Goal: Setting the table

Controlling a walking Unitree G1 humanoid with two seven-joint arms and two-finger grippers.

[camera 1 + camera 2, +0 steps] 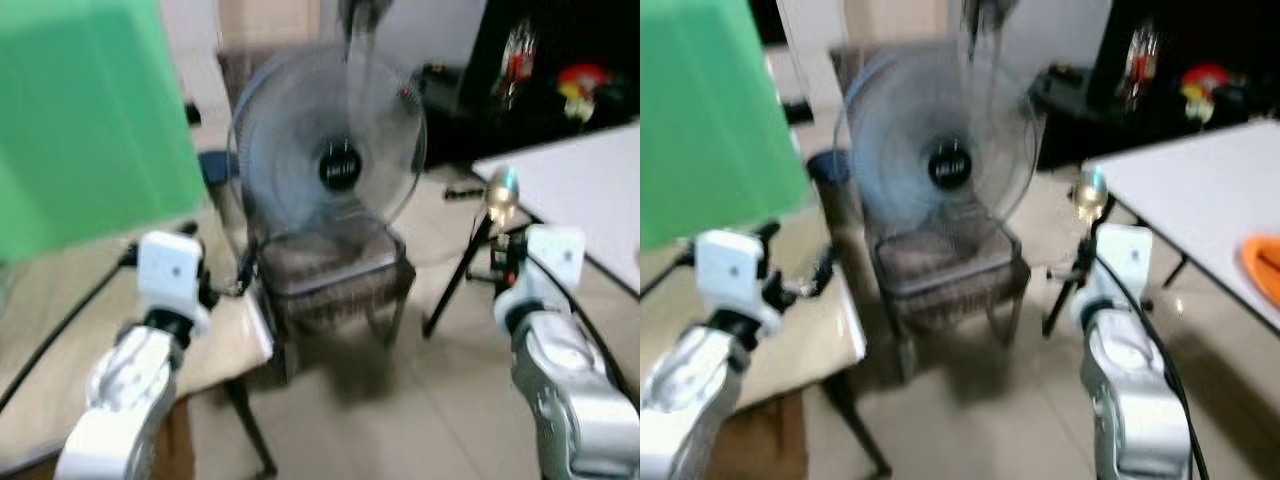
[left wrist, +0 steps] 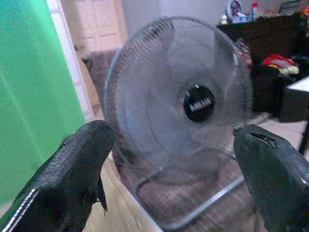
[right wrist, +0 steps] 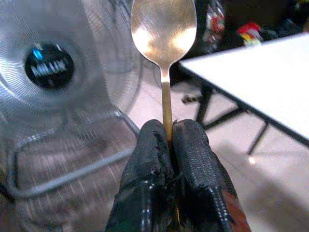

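My right gripper (image 3: 169, 129) is shut on the handle of a golden metal spoon (image 3: 164, 29), which stands upright with its bowl above the fingers. In the eye views the spoon (image 1: 501, 190) is held up at the right, just short of the near corner of a white table (image 1: 1200, 195). My left gripper (image 2: 174, 140) is open with nothing between its black fingers (image 2: 79, 166), and it points at a fan. The left arm reaches over a beige tabletop (image 1: 60, 300) on my left.
A grey standing fan (image 1: 330, 150) rests on a dark chair (image 1: 335, 265) straight ahead. A green panel (image 1: 90, 120) rises at the left. An orange thing (image 1: 1265, 262) lies on the white table near its front edge. A black cabinet (image 1: 560, 60) stands behind. The views are blurred.
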